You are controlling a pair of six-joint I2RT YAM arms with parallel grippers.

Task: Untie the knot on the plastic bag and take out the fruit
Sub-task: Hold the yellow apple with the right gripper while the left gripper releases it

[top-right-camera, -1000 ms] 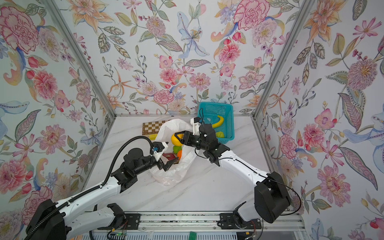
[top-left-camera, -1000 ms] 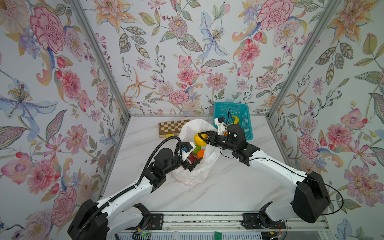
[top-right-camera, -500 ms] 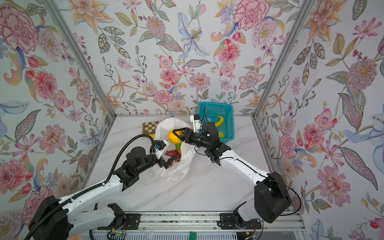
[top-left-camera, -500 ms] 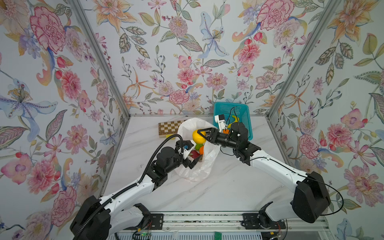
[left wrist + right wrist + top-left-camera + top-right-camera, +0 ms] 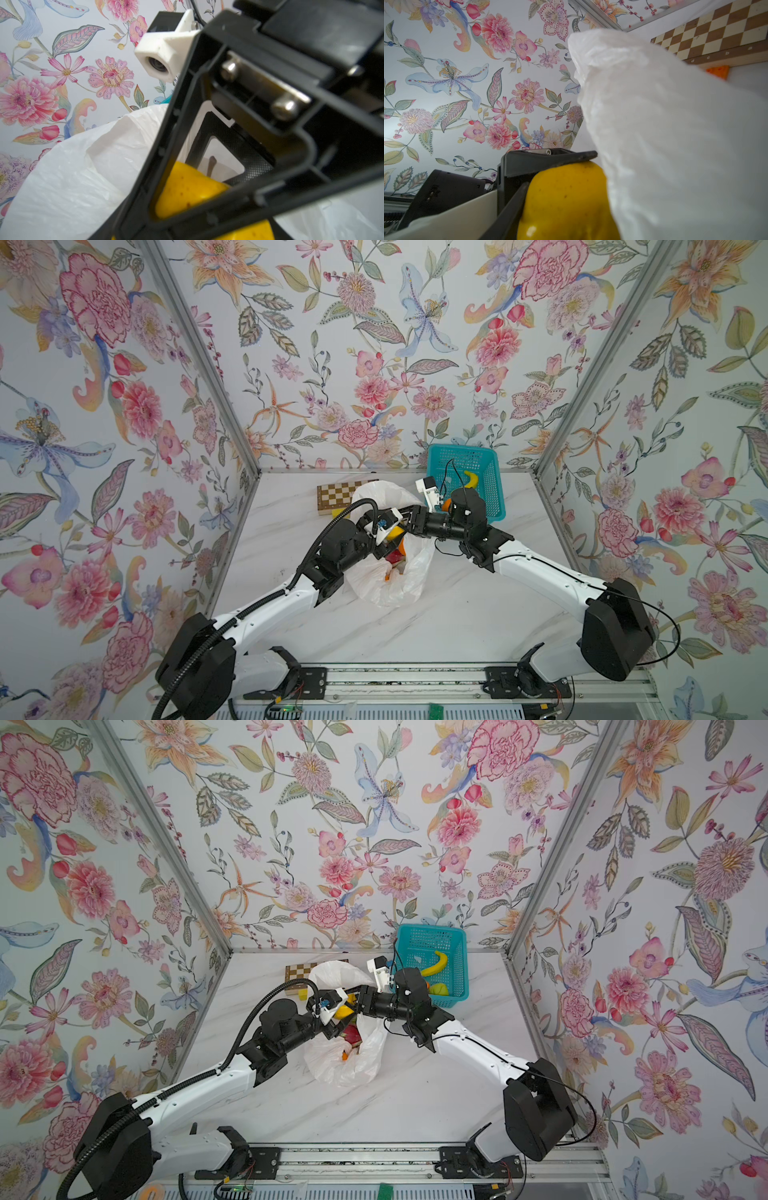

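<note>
Yellow fruit (image 5: 566,197) clamped in left gripper: lift clear of plastic bag (image 5: 399,585) without snagging film, then toward basket (image 5: 494,489) at 2 o'clock; left gripper (image 5: 387,543) width untellable.

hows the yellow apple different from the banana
Shape: the yellow apple is round and plump; the banana is long and curved. Place: the apple is at the open mouth of the plastic bag; the banana lies inside the teal basket. Surface: the apple shows small brown specks up close; the banana is too far away to tell. Both are yellow.
</note>
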